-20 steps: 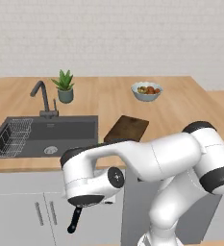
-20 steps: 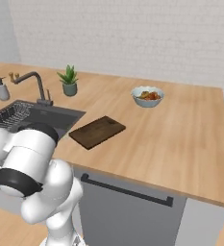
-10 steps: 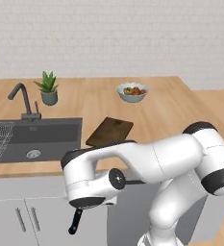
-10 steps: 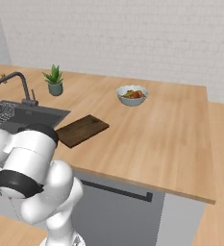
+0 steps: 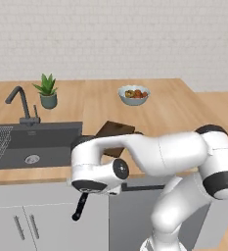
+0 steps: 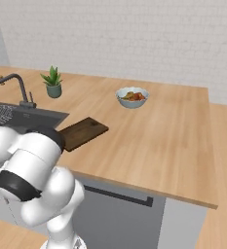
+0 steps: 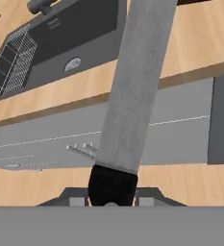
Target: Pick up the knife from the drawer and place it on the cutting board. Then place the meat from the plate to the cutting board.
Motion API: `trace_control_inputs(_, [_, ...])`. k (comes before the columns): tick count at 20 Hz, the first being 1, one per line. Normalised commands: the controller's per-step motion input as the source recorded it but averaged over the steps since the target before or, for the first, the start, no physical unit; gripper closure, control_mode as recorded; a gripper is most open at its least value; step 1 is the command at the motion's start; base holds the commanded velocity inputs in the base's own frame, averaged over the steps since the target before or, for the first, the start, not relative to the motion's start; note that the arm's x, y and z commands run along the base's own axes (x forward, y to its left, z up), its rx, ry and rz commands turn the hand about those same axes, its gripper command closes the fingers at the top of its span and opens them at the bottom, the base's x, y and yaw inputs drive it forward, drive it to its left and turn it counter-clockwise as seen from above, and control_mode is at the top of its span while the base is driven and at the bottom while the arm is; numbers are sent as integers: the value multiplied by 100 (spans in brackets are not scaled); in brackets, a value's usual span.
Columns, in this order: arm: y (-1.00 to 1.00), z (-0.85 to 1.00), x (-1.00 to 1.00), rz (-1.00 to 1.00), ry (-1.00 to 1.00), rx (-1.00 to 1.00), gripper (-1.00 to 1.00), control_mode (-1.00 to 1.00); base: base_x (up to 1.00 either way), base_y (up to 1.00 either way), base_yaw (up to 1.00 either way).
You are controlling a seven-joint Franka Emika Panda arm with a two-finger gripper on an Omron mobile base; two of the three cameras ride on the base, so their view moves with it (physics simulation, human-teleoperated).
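Observation:
My gripper (image 5: pixel 83 196) is shut on the knife (image 5: pixel 79 207), low in front of the grey cabinet fronts and below the counter edge. In the left base view the knife's black handle hangs down from the hand. In the hand view the grey blade of the knife (image 7: pixel 135 91) runs up from the black handle, which sits between the fingers of the gripper (image 7: pixel 112 198). The dark brown cutting board (image 5: pixel 116 130) lies on the counter behind the arm, right of the sink, and is partly hidden by it. The cutting board (image 6: pixel 82 132) lies bare. The drawer, the plate and the meat are out of view.
A dark sink (image 5: pixel 34 142) with a faucet (image 5: pixel 20 104) takes up the counter's left. A potted plant (image 5: pixel 48 91) stands behind it. A grey bowl (image 6: pixel 132 97) of mixed food stands at the back. Wide bare counter (image 6: pixel 173 146) stretches to the right of the board.
The whole scene has shifted left in both base views, so the base has driven right along the counter. The knife stays in the shut gripper, in the same pose.

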Motion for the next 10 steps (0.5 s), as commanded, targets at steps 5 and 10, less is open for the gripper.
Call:
trace_control_inputs(5, [-70,51,99,-7,-1,-1,100,-100,0,0,0])
trace_control_inputs(10, [-76,14,100,-10,1,-10,100,-100,0,0,0])
